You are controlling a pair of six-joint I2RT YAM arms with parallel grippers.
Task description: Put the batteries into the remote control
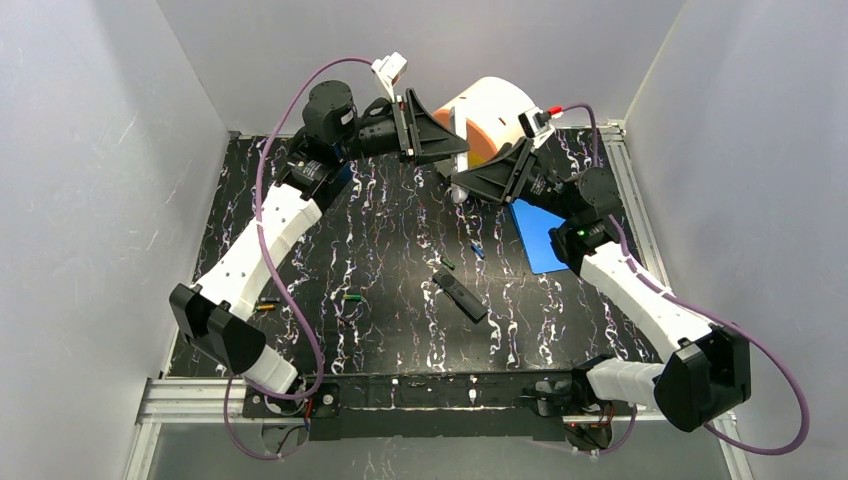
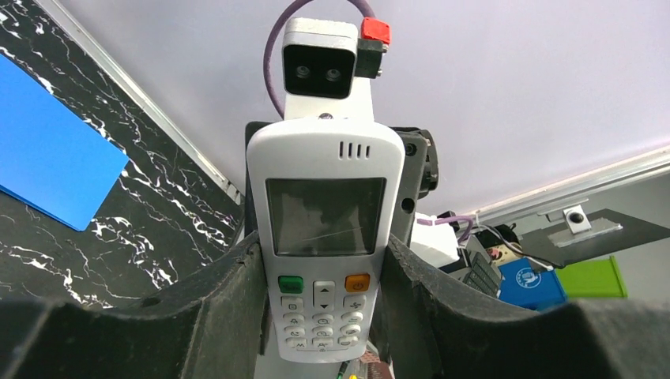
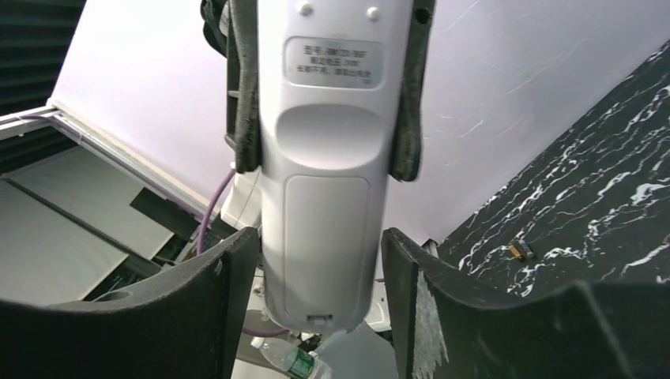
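At remote [image 2: 325, 197]: left gripper [image 2: 324, 249] clamped on it, right gripper [image 3: 318, 241] straddles its tail, grip unclear. Cover [image 3: 328, 260] on. Batteries [image 1: 351, 297] loose, well apart from remote, none loaded.

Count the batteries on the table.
5: orange-yellow battery and another beside it by the left arm, green battery mid-table, second green battery and blue battery beyond the black remote; others possibly hidden.

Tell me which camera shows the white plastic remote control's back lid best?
Right wrist view: the white plastic remote control's back lid faces it. The left wrist view shows only the front; the top view barely shows the remote.
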